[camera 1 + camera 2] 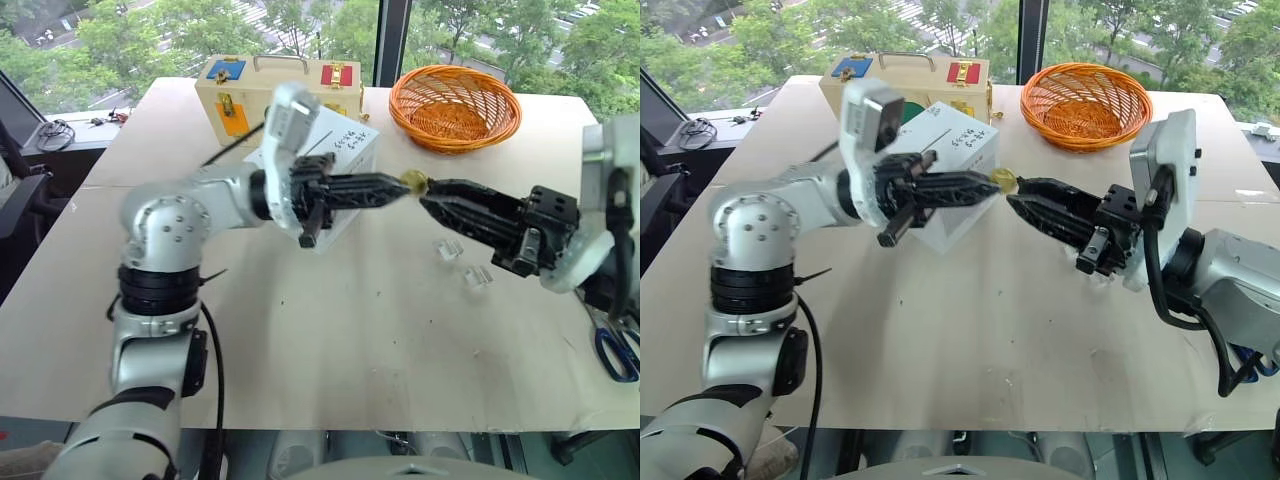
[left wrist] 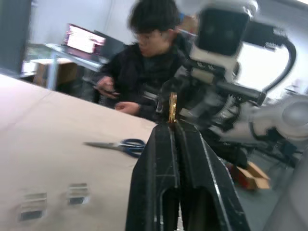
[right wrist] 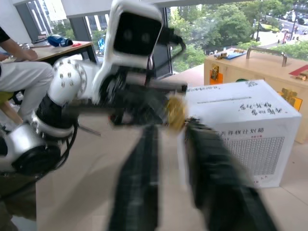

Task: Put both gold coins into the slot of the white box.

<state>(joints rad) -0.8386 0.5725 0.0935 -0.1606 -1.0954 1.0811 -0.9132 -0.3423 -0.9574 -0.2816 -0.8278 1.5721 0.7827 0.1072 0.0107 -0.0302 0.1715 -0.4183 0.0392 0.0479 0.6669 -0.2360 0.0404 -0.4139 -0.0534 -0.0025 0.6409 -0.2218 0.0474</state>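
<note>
The left hand (image 1: 398, 187) is pinching a gold coin (image 1: 413, 181) on edge between its closed fingertips, well above the tabletop (image 1: 350, 330), and is pointing toward three o'clock in the head views. The right hand (image 1: 428, 194) is facing it from the three o'clock side, its tips just beside the coin and pointing back toward nine o'clock; in its own wrist view its two fingers (image 3: 139, 192) are standing apart with a clear gap, the coin sitting just past their tips, so it is gripping nothing. The left hand is therefore the one carrying the coin, and the coming move is turning on where the white box (image 1: 335, 160) lies from it: at about ten o'clock from the coin, behind and below the left forearm, resting on the tabletop in front of the wooden case (image 1: 270, 90). The slot (image 3: 230, 101) is showing as a thin dark line on the box top, running lengthwise across that face. I cannot make out a second coin
</note>
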